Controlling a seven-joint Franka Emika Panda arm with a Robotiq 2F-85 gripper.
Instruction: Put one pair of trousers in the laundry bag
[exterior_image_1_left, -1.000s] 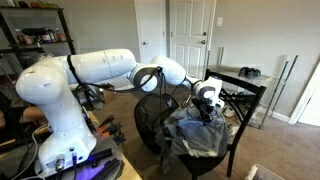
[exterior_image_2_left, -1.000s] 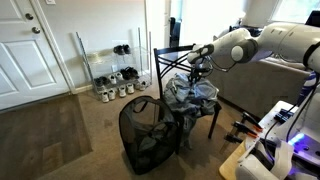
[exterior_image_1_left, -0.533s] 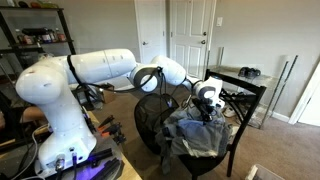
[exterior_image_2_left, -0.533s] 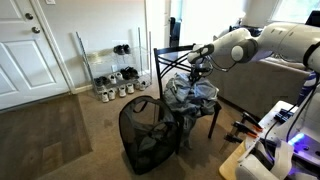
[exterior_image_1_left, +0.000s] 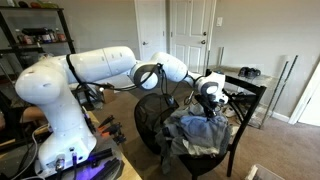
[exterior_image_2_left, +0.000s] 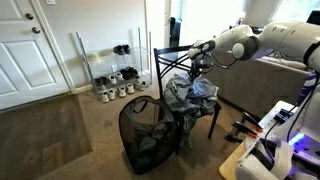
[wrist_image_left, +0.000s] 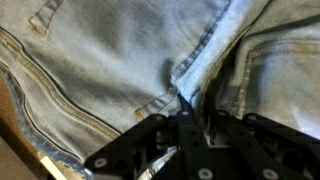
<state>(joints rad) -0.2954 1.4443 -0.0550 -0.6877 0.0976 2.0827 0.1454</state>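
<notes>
A pile of light blue and grey trousers (exterior_image_1_left: 200, 135) lies on a dark chair; it also shows in an exterior view (exterior_image_2_left: 188, 97). My gripper (exterior_image_1_left: 210, 102) is at the top of the pile, seen as well in an exterior view (exterior_image_2_left: 197, 73). In the wrist view the fingers (wrist_image_left: 190, 105) are shut on a raised fold of light denim trousers (wrist_image_left: 110, 60), which fill the picture. The black mesh laundry bag (exterior_image_2_left: 150, 135) stands open on the carpet beside the chair; it also shows in an exterior view (exterior_image_1_left: 152, 120).
A clear shoe rack (exterior_image_1_left: 240, 85) stands behind the chair. The shoe rack (exterior_image_2_left: 115, 75) and white doors (exterior_image_2_left: 30, 50) line the wall. A couch (exterior_image_2_left: 265, 85) is behind the arm. Cables and gear (exterior_image_1_left: 95, 135) lie near the robot base.
My gripper has risen slightly from the pile, pulling a fold of denim up with it. The bag and chair have not moved.
</notes>
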